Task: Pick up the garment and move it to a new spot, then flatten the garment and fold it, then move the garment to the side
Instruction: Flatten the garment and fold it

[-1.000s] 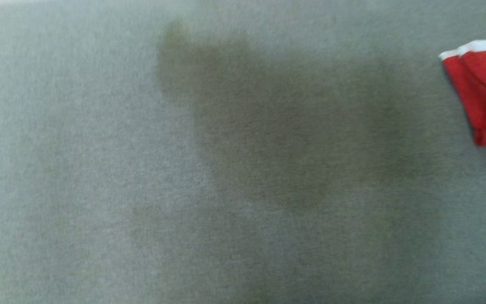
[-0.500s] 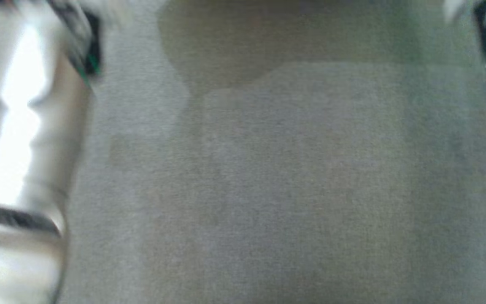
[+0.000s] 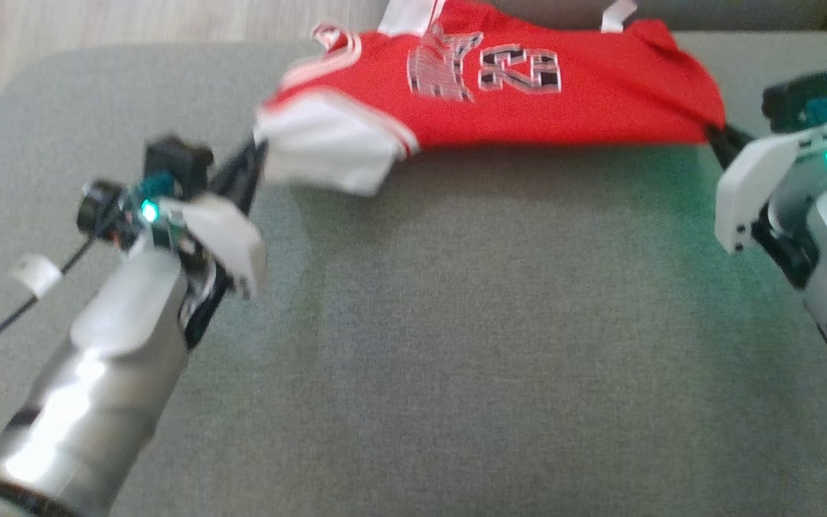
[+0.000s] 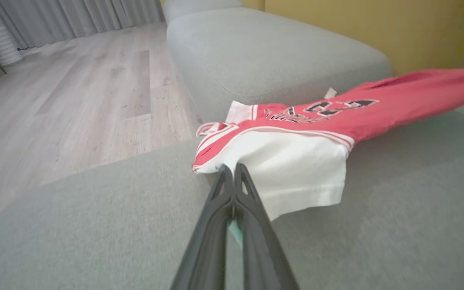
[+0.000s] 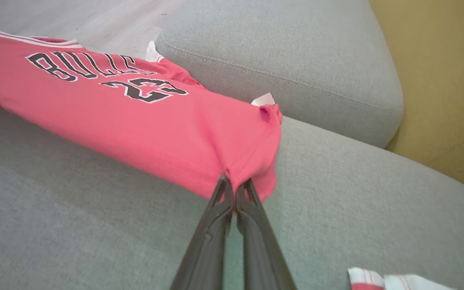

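Observation:
A red jersey (image 3: 528,100) with white sleeves and black lettering hangs stretched between my two grippers over the far part of the grey cushion (image 3: 456,345). My left gripper (image 3: 252,154) is shut on the white sleeve end (image 4: 296,169), its fingers pinched together at the fabric's edge. At the other end, my right gripper (image 3: 718,136) is shut on the red hem corner (image 5: 248,169). The jersey (image 5: 115,117) sags slightly in the middle, lettered side up.
A second grey cushion (image 4: 272,52) lies beyond the jersey, with a yellow wall (image 5: 445,80) behind it. Wooden floor (image 4: 75,96) runs past the cushion's far left edge. Another red and white fabric piece (image 5: 381,280) lies at the near right.
The head camera has swung from a close, blurred look at the cushion to a wider one; both arms and the jersey stretched between them have come into the picture.

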